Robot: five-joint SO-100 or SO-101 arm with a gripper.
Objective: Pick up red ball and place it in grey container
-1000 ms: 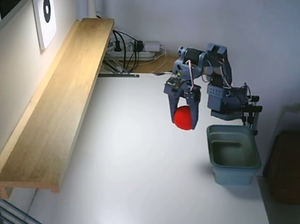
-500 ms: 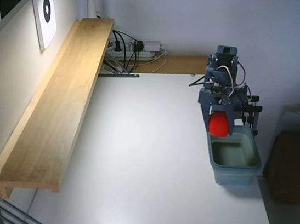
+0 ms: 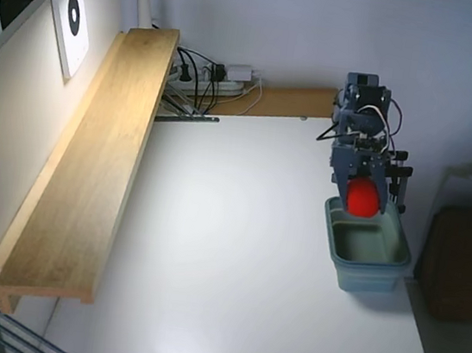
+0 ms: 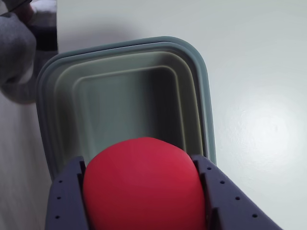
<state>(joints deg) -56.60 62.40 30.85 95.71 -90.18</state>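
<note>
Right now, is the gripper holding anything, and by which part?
Yes. The gripper holds the red ball, one finger on each of its opposite sides, above the grey container.

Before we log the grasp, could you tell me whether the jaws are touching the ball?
Touching. The wrist view shows both jaws pressed against the sides of the red ball with no gap.

Your pincer point(image 4: 144, 211) is squeezing the red ball point(image 4: 144, 184) between both dark fingers point(image 4: 67, 201), and it's filling the bottom of the wrist view. You're hanging right over the grey container point(image 4: 201, 96), looking down into its open inside, with white counter point(image 4: 259, 72) showing on the right.
</note>
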